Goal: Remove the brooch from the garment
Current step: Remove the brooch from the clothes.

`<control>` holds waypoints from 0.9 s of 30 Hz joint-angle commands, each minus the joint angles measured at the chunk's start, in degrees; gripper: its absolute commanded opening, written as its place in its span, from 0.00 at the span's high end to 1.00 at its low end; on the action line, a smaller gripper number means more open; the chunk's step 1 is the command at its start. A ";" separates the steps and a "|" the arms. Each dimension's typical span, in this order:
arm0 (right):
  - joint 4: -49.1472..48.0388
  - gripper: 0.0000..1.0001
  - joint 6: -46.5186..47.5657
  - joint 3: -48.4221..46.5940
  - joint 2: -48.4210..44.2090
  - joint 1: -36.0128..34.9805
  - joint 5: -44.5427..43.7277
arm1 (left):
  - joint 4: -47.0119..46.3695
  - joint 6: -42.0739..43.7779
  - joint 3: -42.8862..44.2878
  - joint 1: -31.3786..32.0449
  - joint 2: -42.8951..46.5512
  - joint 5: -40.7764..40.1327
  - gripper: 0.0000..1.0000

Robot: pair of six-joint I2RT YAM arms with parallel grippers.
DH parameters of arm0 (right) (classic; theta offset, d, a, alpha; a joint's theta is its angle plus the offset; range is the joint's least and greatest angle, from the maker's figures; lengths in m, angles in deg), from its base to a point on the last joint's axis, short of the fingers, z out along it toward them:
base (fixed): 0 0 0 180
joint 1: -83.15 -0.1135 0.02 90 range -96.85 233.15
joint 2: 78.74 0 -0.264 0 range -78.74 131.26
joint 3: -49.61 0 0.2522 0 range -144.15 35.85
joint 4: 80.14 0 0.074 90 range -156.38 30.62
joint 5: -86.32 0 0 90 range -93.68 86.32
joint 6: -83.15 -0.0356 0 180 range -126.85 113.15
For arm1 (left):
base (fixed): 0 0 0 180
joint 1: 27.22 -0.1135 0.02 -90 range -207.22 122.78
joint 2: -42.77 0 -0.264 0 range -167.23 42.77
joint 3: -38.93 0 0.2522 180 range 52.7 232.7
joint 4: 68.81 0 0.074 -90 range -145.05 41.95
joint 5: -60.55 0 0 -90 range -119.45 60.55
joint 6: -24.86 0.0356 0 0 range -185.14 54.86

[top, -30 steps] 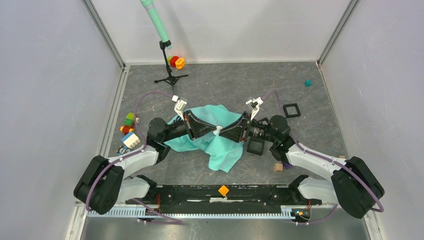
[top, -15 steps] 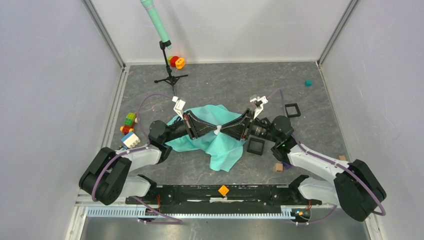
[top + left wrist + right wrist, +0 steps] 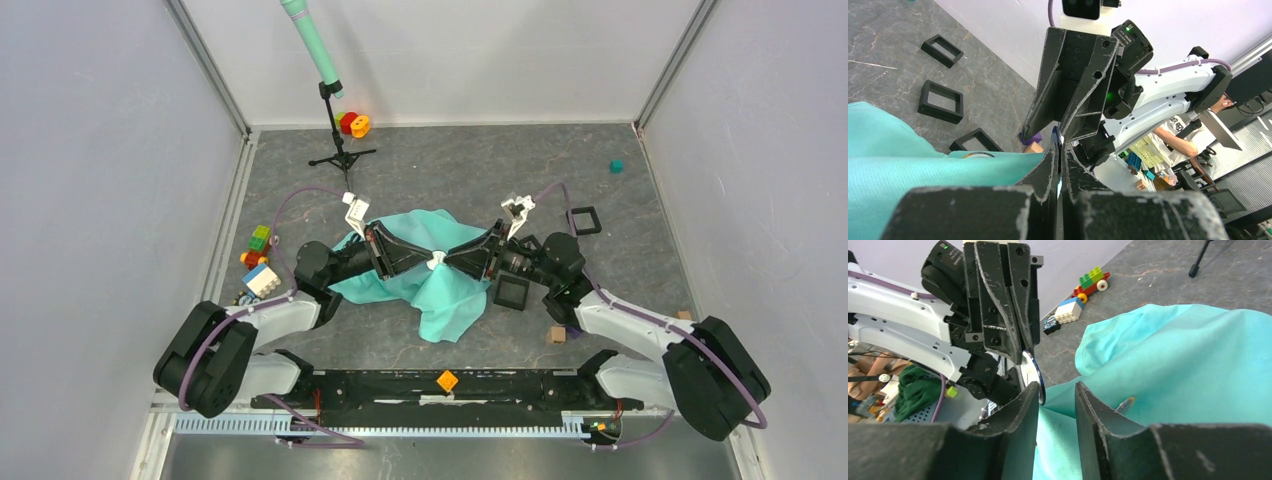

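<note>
Pinching brooch (image 3: 1034, 371) w/ left gripper (image 3: 1059, 150) (over garment (image 3: 1173, 365)); right gripper (image 3: 1057, 388) agape.

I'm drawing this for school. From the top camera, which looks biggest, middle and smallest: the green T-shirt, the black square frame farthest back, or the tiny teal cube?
1. green T-shirt, by far the largest
2. black square frame
3. teal cube, the smallest

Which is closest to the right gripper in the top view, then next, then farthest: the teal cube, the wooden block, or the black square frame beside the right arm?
From the right gripper:
1. Black square frame, just to its right, beside the arm.
2. Wooden block, right side, toward the near edge.
3. Teal cube, far back on the right.
</note>
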 commanded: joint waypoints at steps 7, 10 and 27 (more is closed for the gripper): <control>-12.91 0.80 -6.17 0.21 3.21 0.13 5.49 | -1.79 -0.61 0.73 0.05 1.13 0.26 0.98; -9.71 1.00 -6.37 -1.22 3.80 0.20 6.10 | -1.68 -0.52 0.90 0.03 0.84 0.19 0.98; 0.73 1.00 -4.57 -6.14 1.33 0.57 5.94 | -2.94 -0.92 -1.46 0.04 0.86 1.32 0.75</control>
